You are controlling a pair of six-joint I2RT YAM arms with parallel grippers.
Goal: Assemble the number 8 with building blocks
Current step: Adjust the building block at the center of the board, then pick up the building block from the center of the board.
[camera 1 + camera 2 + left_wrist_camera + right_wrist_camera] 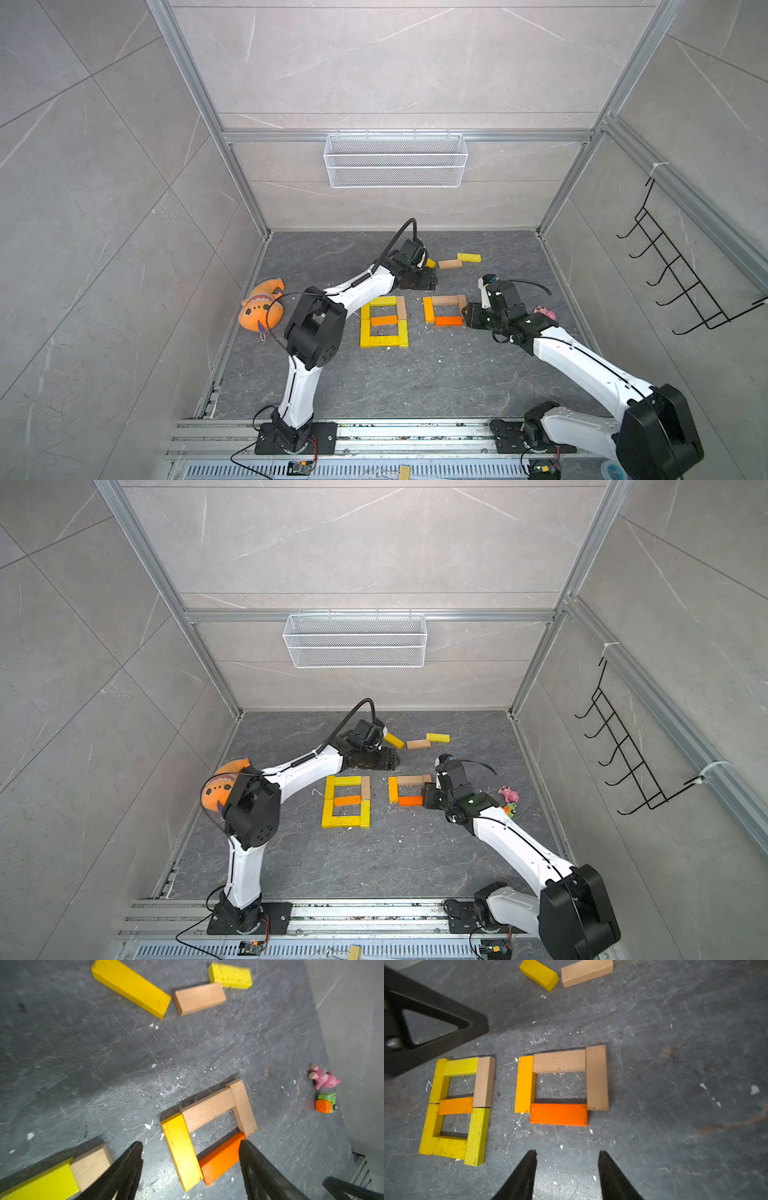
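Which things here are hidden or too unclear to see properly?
Orange plush toy: in a top view, half behind the left arm elbow.
Pink toy: in a top view, mostly behind the right arm.
Finished eight: left wrist view, cut off by the edge.

Seven yellow, orange and tan bars form a flat eight. Beside it, a four-bar square; three loose bars farther back.

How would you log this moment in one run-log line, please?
finished 8: seven blocks | second figure: four-block square | loose blocks: three, far side | left fingers: open, empty | right fingers: open, empty
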